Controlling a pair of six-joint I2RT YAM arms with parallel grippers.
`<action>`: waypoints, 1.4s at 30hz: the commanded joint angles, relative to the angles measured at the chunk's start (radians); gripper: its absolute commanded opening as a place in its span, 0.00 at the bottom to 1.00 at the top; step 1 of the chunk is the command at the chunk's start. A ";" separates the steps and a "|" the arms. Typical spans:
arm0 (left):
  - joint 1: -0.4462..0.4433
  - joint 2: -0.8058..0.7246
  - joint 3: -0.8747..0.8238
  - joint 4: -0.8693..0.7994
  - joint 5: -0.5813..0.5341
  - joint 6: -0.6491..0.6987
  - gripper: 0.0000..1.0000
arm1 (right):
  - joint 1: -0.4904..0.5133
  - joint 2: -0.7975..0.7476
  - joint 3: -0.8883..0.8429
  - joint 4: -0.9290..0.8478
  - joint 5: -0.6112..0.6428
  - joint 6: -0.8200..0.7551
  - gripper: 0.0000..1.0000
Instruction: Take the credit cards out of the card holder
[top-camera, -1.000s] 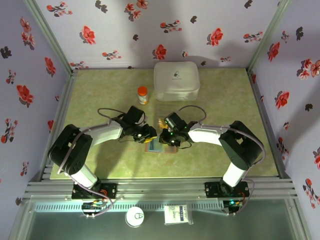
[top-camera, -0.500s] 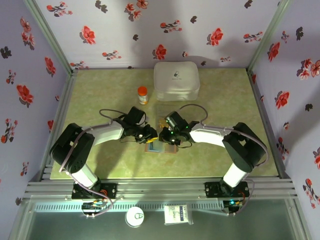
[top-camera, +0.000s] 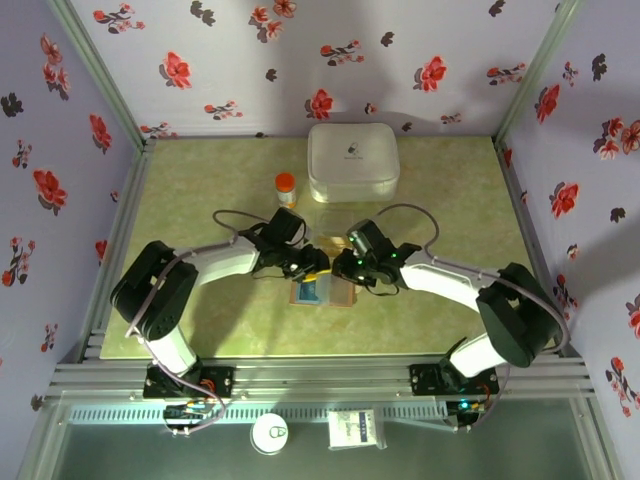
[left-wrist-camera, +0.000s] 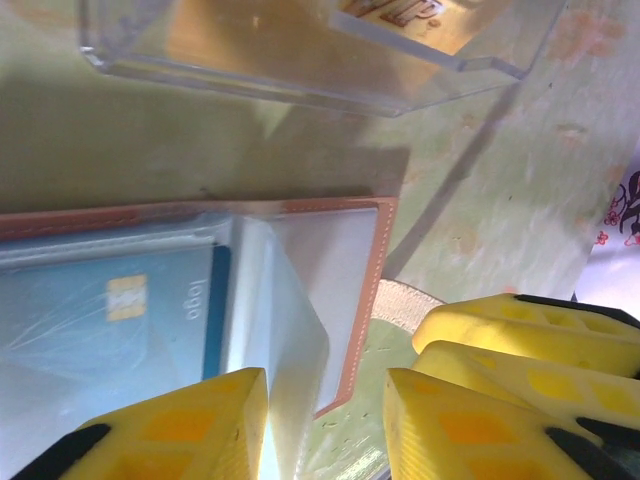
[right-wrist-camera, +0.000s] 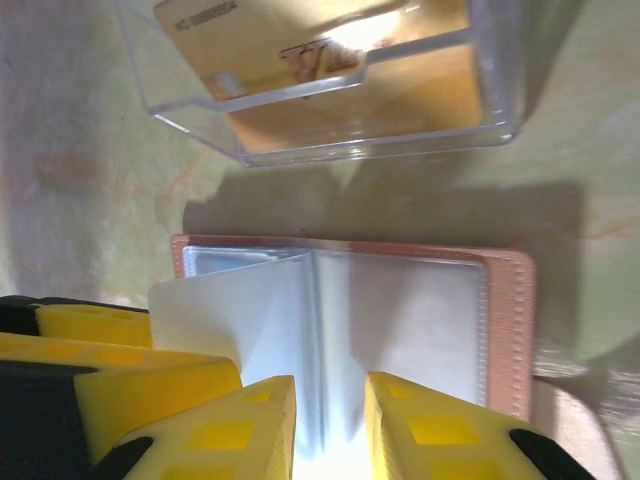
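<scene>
From above, the holder (top-camera: 322, 293) is lying open on the desk (top-camera: 200, 200), near its middle. Left wrist view: the left end effector (left-wrist-camera: 325, 400) is hanging partly open over a clear sleeve (left-wrist-camera: 290, 290), holding nothing; a blue card (left-wrist-camera: 110, 310) is sitting inside the holder. Right wrist view: the right end effector (right-wrist-camera: 330, 400) is standing barely apart, a sleeve running into the gap; whether it is pinching, I cannot tell.

Brown card holder (right-wrist-camera: 505, 330) lies open — blue credit card (left-wrist-camera: 110, 320) inside.
</scene>
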 joint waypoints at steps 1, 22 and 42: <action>-0.022 0.044 0.048 -0.041 0.027 0.019 0.38 | -0.015 -0.051 -0.029 -0.040 0.050 -0.015 0.26; -0.068 0.173 0.187 -0.076 0.054 0.045 0.51 | -0.028 -0.174 -0.092 -0.101 0.087 -0.003 0.51; -0.018 0.026 0.152 -0.169 -0.063 0.111 0.39 | 0.000 -0.095 -0.074 0.005 0.014 0.037 0.38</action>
